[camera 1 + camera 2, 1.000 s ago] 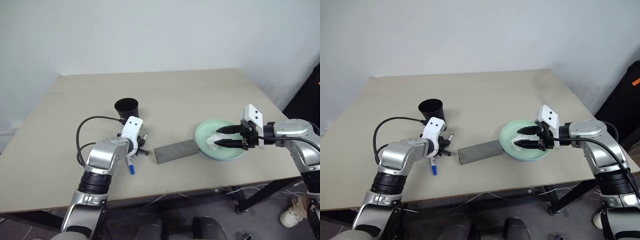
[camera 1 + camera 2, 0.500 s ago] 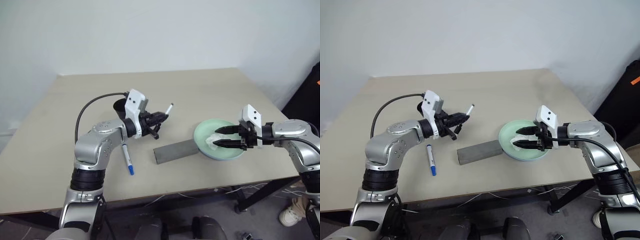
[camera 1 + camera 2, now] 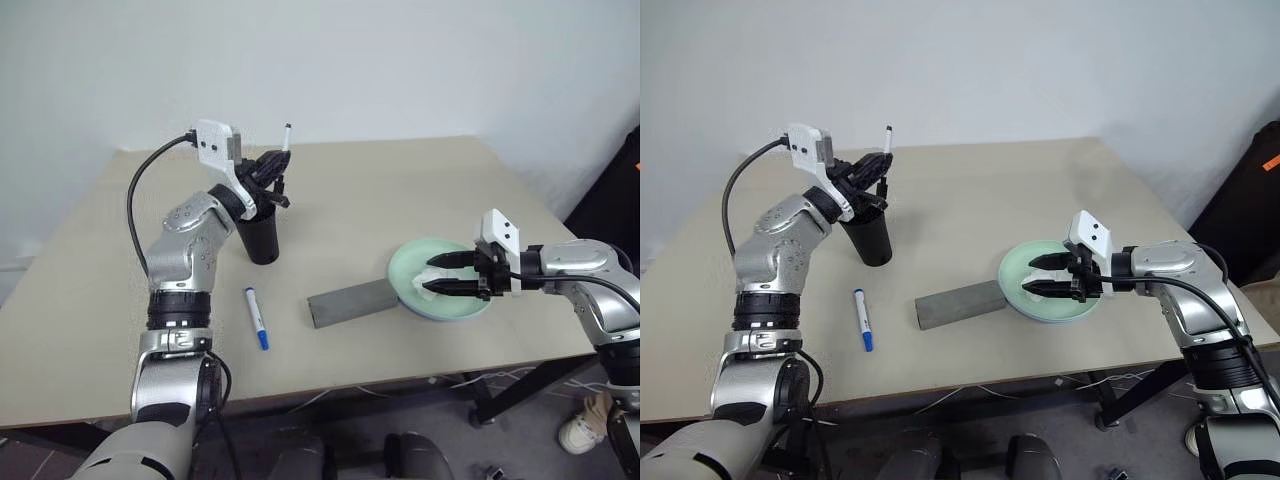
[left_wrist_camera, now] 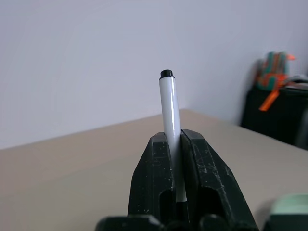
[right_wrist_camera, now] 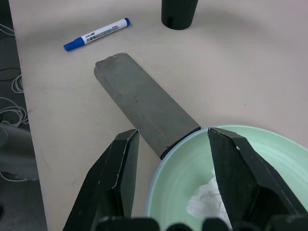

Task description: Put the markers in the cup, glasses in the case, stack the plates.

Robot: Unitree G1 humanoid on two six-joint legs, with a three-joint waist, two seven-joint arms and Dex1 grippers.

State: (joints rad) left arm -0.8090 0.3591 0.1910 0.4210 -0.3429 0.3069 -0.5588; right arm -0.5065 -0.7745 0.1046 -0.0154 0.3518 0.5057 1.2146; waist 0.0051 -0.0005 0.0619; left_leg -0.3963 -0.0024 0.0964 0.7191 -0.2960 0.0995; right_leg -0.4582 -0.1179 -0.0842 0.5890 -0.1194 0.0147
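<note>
Beige table (image 3: 400,190): black-capped marker (image 3: 285,140), clamped in left gripper (image 3: 268,172), now raised above cup (image 3: 258,238); right gripper (image 3: 452,273) held apart over green plate (image 3: 415,262)

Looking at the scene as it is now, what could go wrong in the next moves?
1. The left claw grips the black-capped marker around its middle, above the cup. If it tilts on release, it may hit the rim and topple the cup.
2. One end of the grey case lies against the stacked plates; the open right claw hovers there and may push both.
3. The tissue in the green plate might snag.
</note>
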